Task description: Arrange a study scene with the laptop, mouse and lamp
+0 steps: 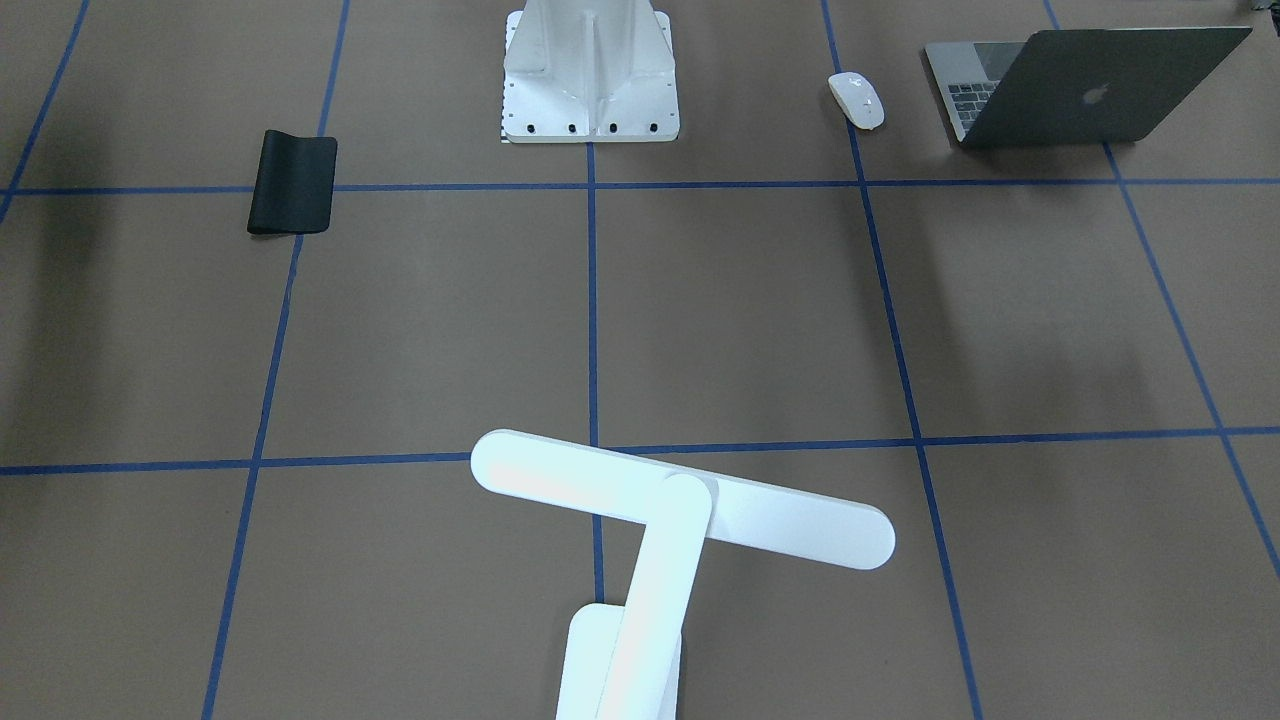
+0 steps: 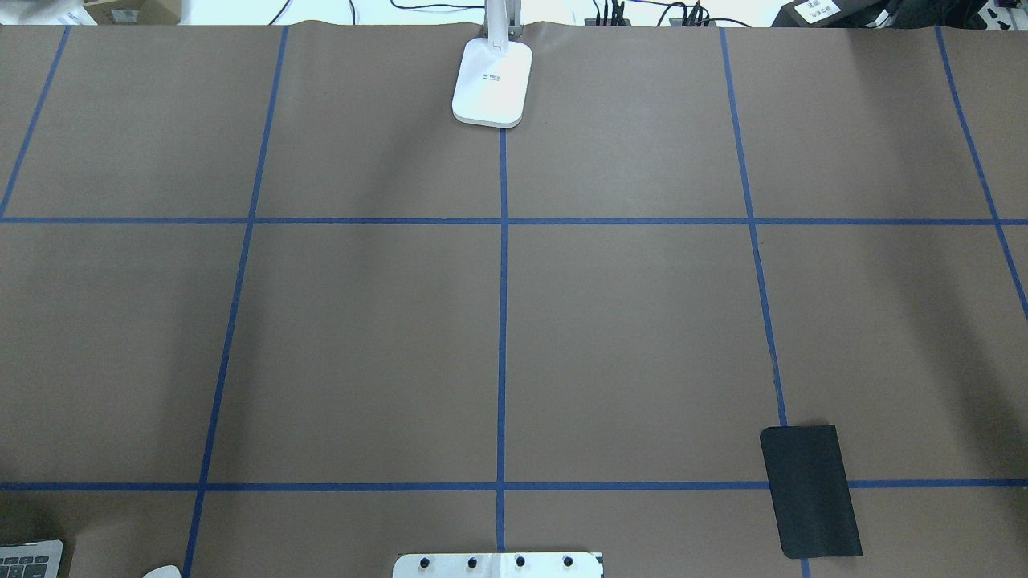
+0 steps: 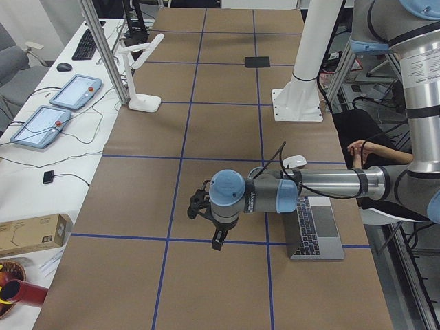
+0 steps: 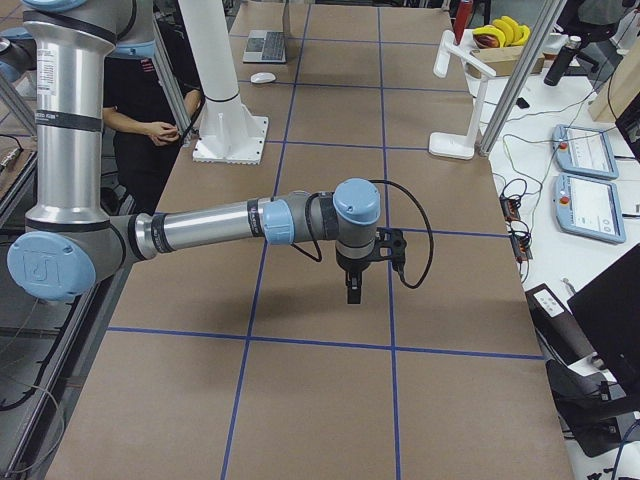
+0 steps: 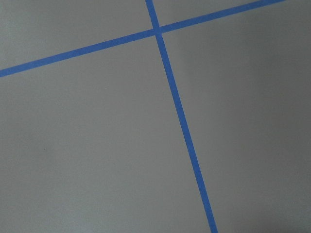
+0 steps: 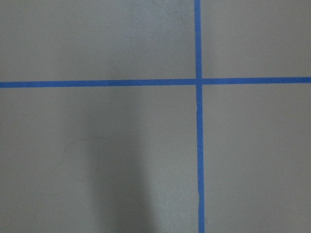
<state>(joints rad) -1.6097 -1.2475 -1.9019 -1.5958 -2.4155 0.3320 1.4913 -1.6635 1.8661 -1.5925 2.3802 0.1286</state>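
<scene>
While left gripper (image 3: 215, 242) and right gripper (image 4: 352, 293) are hovering, finger spread impossible to tell, dark-grey metal laptop (image 1: 1090, 90) standing open upper right, glossy white oval mouse (image 1: 856, 100) just beside.

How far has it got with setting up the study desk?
Barely started, it seems. Done: the laptop already stands open, the mouse beside it, but off in a corner by the robot; the lamp stands apart at the far edge. In hand: nothing; the left claw and right claw hang over bare table. Left: bringing the three together, probably.
</scene>
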